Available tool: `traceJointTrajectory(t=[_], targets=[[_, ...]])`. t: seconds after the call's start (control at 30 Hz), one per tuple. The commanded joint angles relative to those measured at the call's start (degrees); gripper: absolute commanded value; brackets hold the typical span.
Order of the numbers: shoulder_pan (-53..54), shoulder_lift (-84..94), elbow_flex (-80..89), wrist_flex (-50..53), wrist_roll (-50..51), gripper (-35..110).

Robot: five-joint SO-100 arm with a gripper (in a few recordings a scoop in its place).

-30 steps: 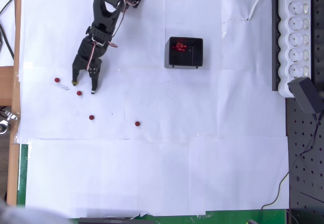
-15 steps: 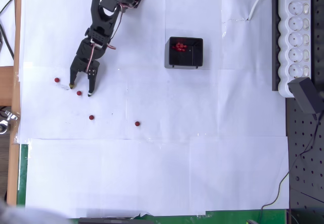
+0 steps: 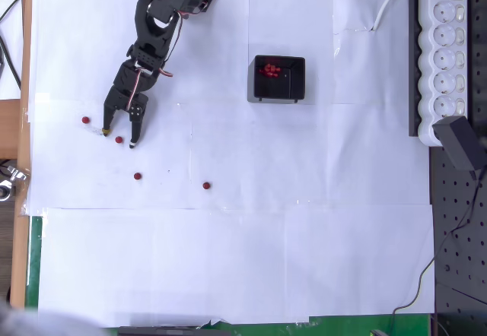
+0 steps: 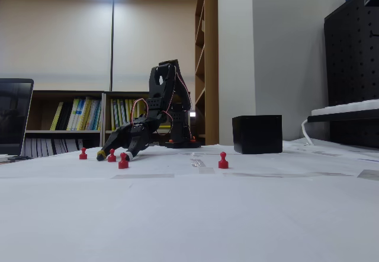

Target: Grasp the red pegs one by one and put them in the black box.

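Four loose pegs: four red pegs lie on the white paper outside the black box [image 3: 278, 78], and more red pieces sit inside it.
Gripper: the black gripper [image 3: 119, 139] points down at the paper in the overhead view, its two fingers spread apart with nothing clamped between them; in the fixed view the gripper [image 4: 112, 154] reaches low, tips at the paper.
Peg between the fingers: one red peg [image 3: 119, 140] sits in the gap between the two fingertips, close to their ends; whether either finger touches it I cannot tell. In the fixed view this peg [image 4: 112, 155] stands upright just at the tips.
Peg left of the fingers: another red peg [image 3: 85, 120] lies outside the left finger in the overhead view, near it but apart; in the fixed view it [image 4: 83, 153] stands to the left of the tips.
Peg beyond the tips: a third red peg [image 3: 137, 175] lies past the fingertips, lower in the overhead view, apart from them; in the fixed view it [image 4: 123, 161] stands in front of the tips, nearer the camera.
Far peg: the fourth red peg [image 3: 206, 185] lies well apart from the fingers, lower right in the overhead view; in the fixed view it [image 4: 223, 160] stands alone to the right.
Box: well away from the fingers, to the right in both views [image 4: 257, 134], with a cluster of red pegs [image 3: 269, 69] in its upper left corner.
Power strip: a white power strip [image 3: 444, 55] lies at the right edge, far from the fingers.
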Motion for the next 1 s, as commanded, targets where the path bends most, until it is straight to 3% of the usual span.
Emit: traceJointTrajectory(t=[0.0, 0.97], targets=[[0.53, 0.88, 2.55, -1.41, -1.58, 23], [-5.36, 1.67, 2.99, -1.76, -2.55, 23]])
